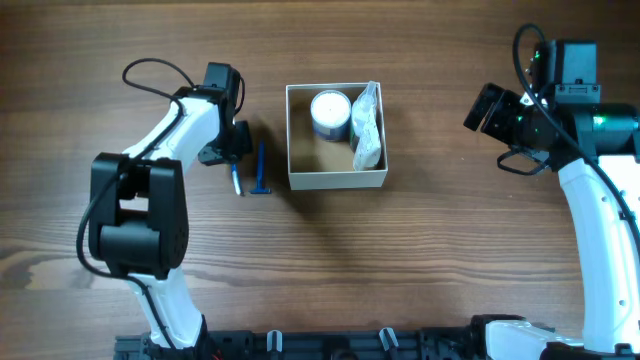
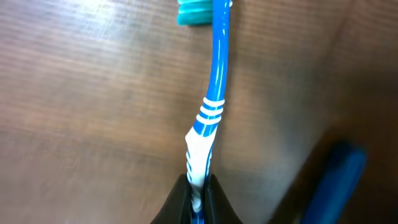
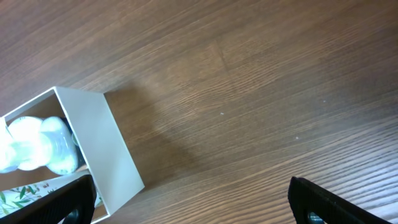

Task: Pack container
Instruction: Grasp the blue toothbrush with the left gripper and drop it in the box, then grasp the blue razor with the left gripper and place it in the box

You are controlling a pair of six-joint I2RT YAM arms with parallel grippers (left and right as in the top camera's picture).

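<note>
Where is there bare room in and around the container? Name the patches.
Inside the container, only the brown floor between the jar and the near wall, left of the wrapped packet, and the strip along the left wall are bare. Outside, the table between container and right fingers is open. Crowded: the container's left, with the left fingers, toothbrush and a blue razor.

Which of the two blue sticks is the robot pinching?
The blue-and-white striped toothbrush, clamped in the left gripper. The other blue stick lies free, nearer the container.
</note>
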